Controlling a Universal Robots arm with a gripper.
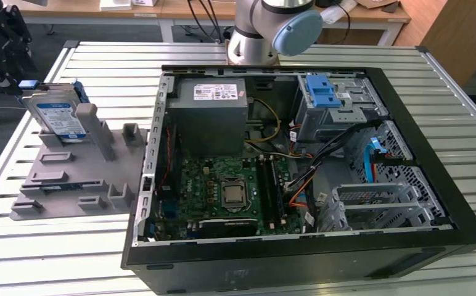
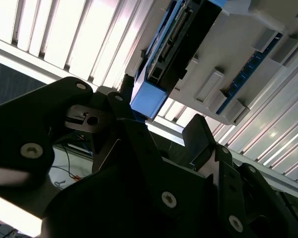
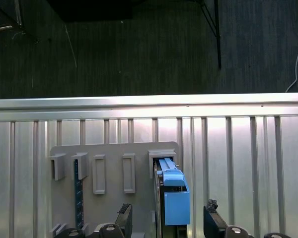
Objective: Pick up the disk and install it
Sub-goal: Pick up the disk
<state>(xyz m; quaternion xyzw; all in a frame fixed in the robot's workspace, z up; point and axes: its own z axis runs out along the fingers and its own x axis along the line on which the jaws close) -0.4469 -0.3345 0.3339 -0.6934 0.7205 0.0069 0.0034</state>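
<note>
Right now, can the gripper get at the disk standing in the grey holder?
Probably yes. In the first wrist view the gripper is open, one finger on each side of the disk, apart from it. Nothing lies between them, and the grey holder leaves the disk's top free.

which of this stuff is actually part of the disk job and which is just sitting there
Part of the job:
- the disk, upright in the grey holder
- the gripper, open, one finger on each side of the disk
- the open computer case

Just there, inside the case:
- power supply box
- motherboard
- blue latch
- cables
</note>
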